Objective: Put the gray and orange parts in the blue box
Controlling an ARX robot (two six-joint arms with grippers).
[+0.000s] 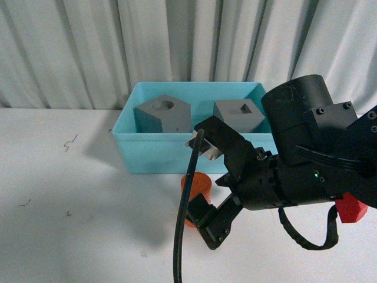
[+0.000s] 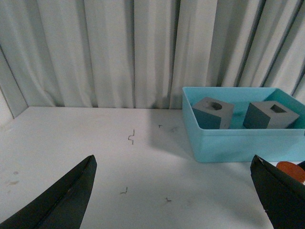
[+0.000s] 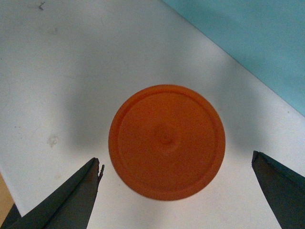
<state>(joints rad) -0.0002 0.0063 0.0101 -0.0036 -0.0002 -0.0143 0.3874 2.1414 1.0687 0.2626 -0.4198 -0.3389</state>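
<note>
The orange cylinder (image 3: 167, 141) stands upright on the white surface (image 3: 57, 71) and is seen end-on from above. Its round top face shows 1 faint ring and a small centre mark. The right gripper (image 3: 176, 160) has its 2 dark jaws spread wide, 1 on each side of the cylinder, neither touching it. The blue box (image 3: 257, 38) fills 1 corner, near the cylinder but apart from it.

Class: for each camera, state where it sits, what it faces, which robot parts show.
Front view: on the body, facing the blue box; right arm shows.
Left wrist view: on the left arm, facing box and curtain; left gripper open.
Right wrist view: looking down on the orange cylinder; right gripper open astride it.
Shared: all show cylinder and box.
</note>
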